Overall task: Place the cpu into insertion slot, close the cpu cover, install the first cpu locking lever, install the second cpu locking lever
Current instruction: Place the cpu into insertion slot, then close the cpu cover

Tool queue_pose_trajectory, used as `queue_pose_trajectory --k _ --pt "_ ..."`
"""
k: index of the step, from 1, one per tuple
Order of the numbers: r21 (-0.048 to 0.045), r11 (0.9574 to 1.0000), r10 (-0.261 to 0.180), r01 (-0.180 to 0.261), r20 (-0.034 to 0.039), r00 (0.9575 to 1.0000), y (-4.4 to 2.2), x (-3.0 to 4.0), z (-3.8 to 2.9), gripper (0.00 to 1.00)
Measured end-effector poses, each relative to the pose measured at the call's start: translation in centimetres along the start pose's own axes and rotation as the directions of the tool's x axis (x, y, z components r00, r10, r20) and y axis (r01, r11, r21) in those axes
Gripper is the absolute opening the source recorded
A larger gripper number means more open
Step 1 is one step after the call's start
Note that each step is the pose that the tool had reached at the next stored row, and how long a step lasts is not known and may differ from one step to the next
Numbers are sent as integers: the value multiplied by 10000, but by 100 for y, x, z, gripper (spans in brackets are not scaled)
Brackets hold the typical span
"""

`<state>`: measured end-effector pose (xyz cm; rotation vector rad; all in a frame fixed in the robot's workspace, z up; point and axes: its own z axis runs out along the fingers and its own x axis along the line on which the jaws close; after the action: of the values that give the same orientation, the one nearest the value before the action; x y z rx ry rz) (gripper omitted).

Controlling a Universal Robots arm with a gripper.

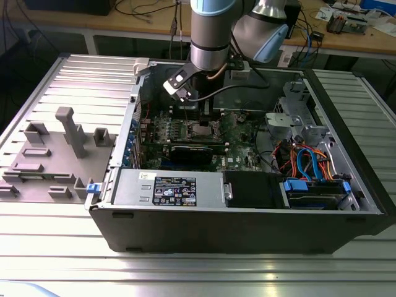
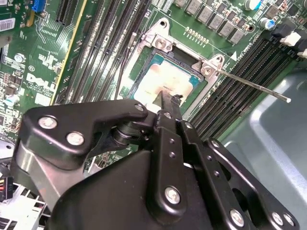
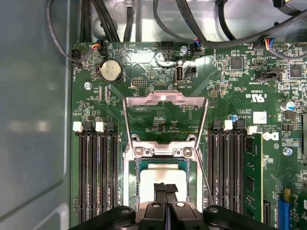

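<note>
The cpu [image 3: 160,178] lies flat in the insertion slot [image 3: 128,179], its silver-grey top also showing in the second wrist view [image 2: 160,79]. The cpu cover [image 3: 165,99] is swung open, its silver frame standing back from the slot with the green board seen through its window. My gripper [image 3: 166,188] hangs just over the cpu's edge with its two black fingers pressed together and nothing between them; the second wrist view shows the gripper [image 2: 166,104] the same way. One thin locking lever [image 2: 254,87] sticks out sideways, unlatched. In the exterior view the arm [image 1: 210,37] reaches down into the open computer case.
Long black memory slots [image 3: 98,177] flank the socket on both sides. Cables [image 3: 103,19] run along the case wall [image 3: 33,120] beyond the board. In the exterior view a power supply [image 1: 176,189] and drive bay with blue and orange cables [image 1: 306,164] sit nearby.
</note>
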<state>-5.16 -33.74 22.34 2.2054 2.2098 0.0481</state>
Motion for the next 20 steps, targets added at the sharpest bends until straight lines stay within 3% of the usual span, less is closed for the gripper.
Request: queue_pose_trajectory --k 20 --pt "24 10000 -1 1 0 10000 2 0 -39 11"
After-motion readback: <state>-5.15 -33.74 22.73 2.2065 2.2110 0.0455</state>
